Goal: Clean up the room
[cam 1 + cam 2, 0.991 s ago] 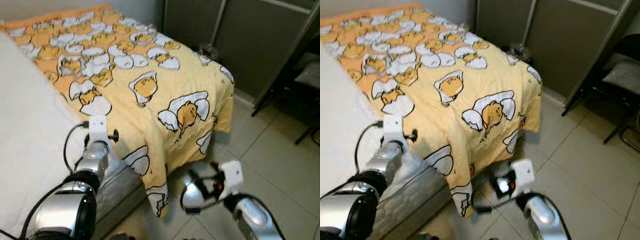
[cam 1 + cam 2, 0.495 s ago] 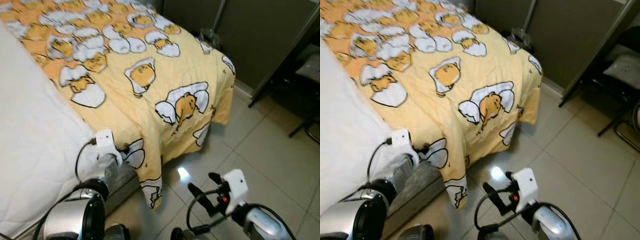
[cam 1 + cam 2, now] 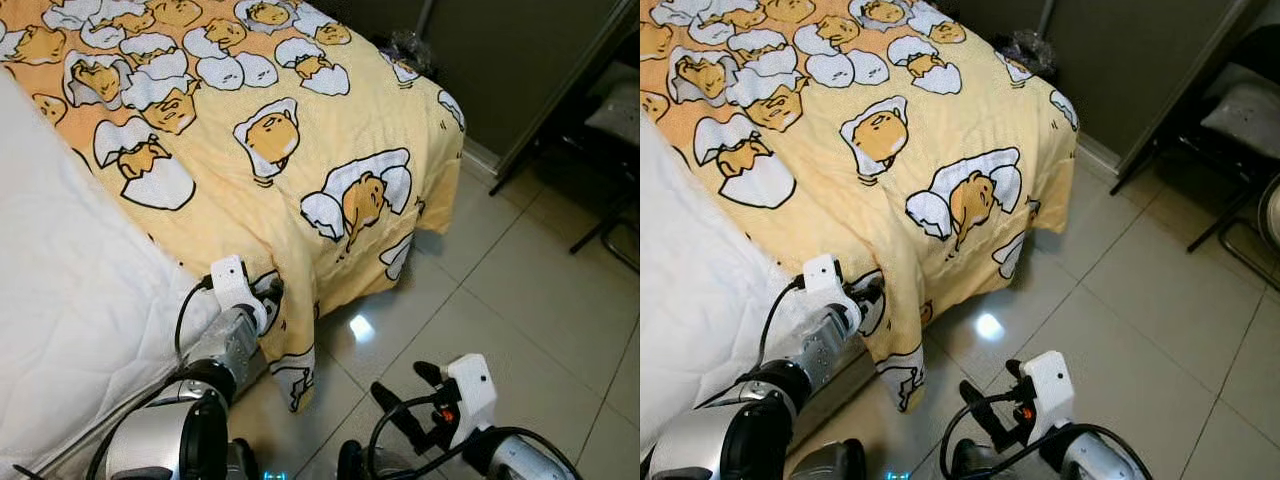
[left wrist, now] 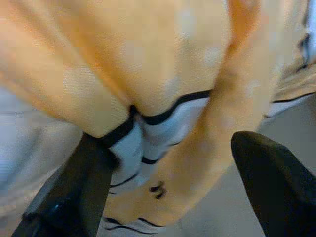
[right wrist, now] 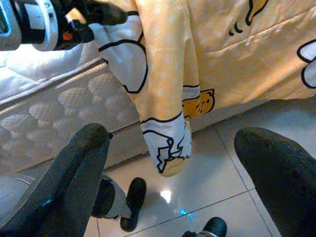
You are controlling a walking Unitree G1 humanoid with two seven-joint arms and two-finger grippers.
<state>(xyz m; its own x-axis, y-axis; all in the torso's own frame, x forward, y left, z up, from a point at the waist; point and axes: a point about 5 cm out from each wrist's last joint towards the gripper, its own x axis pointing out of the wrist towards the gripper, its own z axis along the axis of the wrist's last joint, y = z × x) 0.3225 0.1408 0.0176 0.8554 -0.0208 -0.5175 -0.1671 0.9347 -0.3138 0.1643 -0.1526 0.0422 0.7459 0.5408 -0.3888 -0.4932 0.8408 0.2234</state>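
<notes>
A yellow blanket (image 3: 300,130) printed with egg cartoons covers the bed and hangs over its foot end. Beside it the white quilted mattress (image 3: 70,300) lies bare. My left gripper (image 3: 272,293) is at the blanket's hanging edge. In the left wrist view its fingers (image 4: 74,197) stand apart, open, with blanket (image 4: 163,74) folds between them. My right gripper (image 3: 403,381) is open low over the tiled floor, to the right of the blanket's drooping corner (image 5: 165,148), and holds nothing.
A dark wardrobe panel (image 3: 500,60) stands beyond the bed's foot. The black legs of a chair (image 3: 610,230) are at the right edge. A small dark bundle (image 3: 410,45) sits by the bed's far corner. Glossy floor tiles (image 3: 520,300) stretch to the right.
The camera has dipped and shifted along the bed. My left gripper has reached forward onto the blanket's hanging edge. My right gripper has barely moved.
</notes>
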